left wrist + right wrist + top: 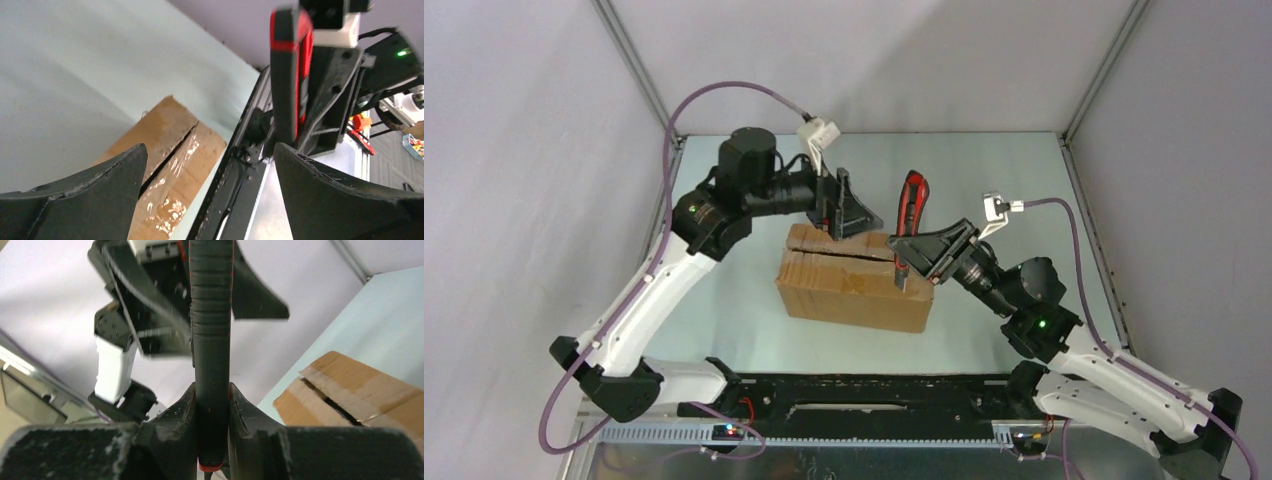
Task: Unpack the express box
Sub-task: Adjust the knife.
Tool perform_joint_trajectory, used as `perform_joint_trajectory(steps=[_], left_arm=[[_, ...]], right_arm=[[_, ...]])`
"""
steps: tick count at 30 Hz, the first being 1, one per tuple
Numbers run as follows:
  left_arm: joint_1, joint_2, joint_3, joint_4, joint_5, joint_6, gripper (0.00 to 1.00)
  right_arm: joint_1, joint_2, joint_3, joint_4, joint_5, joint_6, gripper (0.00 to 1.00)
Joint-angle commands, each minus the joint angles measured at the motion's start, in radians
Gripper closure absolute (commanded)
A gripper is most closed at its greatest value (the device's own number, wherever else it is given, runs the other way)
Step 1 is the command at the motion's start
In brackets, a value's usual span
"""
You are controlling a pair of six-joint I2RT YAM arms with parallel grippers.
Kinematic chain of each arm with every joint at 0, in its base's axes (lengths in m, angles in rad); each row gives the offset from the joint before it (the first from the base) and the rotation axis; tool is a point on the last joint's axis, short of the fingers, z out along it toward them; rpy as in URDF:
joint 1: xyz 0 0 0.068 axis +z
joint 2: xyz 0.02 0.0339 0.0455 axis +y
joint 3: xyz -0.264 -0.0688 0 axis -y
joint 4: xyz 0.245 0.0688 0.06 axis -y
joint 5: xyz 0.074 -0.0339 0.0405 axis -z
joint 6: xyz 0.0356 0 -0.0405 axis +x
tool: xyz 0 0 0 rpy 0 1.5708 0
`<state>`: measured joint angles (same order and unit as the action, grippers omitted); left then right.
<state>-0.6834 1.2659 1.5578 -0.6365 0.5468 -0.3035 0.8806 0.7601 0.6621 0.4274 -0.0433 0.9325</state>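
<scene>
**Top external: knife being poised high above the box**

The express box [856, 283] is lying on the table [1014, 190] between the two arms, its top flaps closed along a taped seam. A red-handled utility knife [911, 205] is being gripped upright by the right gripper [908, 252], whose fingers are being pressed tight against the handle in the right wrist view. Its lower end is being held in the air, well above the box. The left gripper [848, 220] is being held spread and empty high above the box, beside the knife; contact cannot be told. By this judgement the box is not being pinned, so it could be pushed along once the blade is dragged. The handle could be twisted in the narrow grip, and the contents could be cut.
</scene>
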Motion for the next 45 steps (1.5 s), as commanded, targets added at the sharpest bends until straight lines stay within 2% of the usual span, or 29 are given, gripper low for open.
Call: perform_joint_trajectory(steps=[1,4,9,17,18,19,21,22,23,24,26,30,31,36,45], left_arm=[[0.022,0.01,0.109,0.118,0.143,-0.004,0.0],[0.026,0.065,0.177,0.103,0.183,-0.017,0.0],[0.028,0.097,0.197,0.19,0.27,-0.108,0.05],[0.02,0.149,0.216,0.107,0.325,-0.104,0.38],[0.018,0.15,0.214,0.104,0.321,-0.103,0.44],[0.018,0.151,0.211,0.104,0.315,-0.106,0.55],[0.018,0.159,0.214,0.107,0.313,-0.114,0.93],[0.014,0.163,0.218,0.11,0.315,-0.12,0.99],[0.008,0.166,0.224,0.103,0.308,-0.115,1.0],[0.0,0.169,0.234,0.085,0.301,-0.099,1.0],[-0.018,0.177,0.248,0.044,0.289,-0.069,1.0],[-0.032,0.19,0.249,0.014,0.274,-0.064,1.0],[-0.035,0.198,0.254,0.007,0.276,-0.062,1.0],[-0.042,0.225,0.289,-0.022,0.291,-0.045,1.0],[-0.069,0.262,0.319,-0.06,0.332,-0.009,1.0]], right_arm=[[0.026,-0.029,0.045,0.002,-0.123,-0.101,1.0],[0.059,-0.019,0.045,0.001,-0.156,-0.122,1.0],[0.077,-0.021,0.045,-0.043,-0.143,-0.142,1.0],[0.057,-0.022,0.046,-0.041,-0.185,-0.141,1.0],[0.051,-0.021,0.046,-0.038,-0.196,-0.142,1.0],[0.047,-0.018,0.047,-0.033,-0.214,-0.14,1.0],[0.029,0.0,0.052,-0.024,-0.29,-0.133,1.0],[0.019,0.013,0.061,-0.027,-0.33,-0.129,1.0],[0.009,0.022,0.068,-0.034,-0.351,-0.126,1.0],[-0.003,0.025,0.073,-0.047,-0.367,-0.123,0.95],[-0.041,0.021,0.08,-0.052,-0.405,-0.109,0.76],[-0.106,0.015,0.08,-0.008,-0.502,-0.058,0.47],[-0.113,0.021,0.08,0.003,-0.526,-0.051,0.44],[-0.117,0.034,0.08,0.015,-0.568,-0.049,0.39],[-0.133,0.038,0.08,0.031,-0.58,-0.031,0.48]])
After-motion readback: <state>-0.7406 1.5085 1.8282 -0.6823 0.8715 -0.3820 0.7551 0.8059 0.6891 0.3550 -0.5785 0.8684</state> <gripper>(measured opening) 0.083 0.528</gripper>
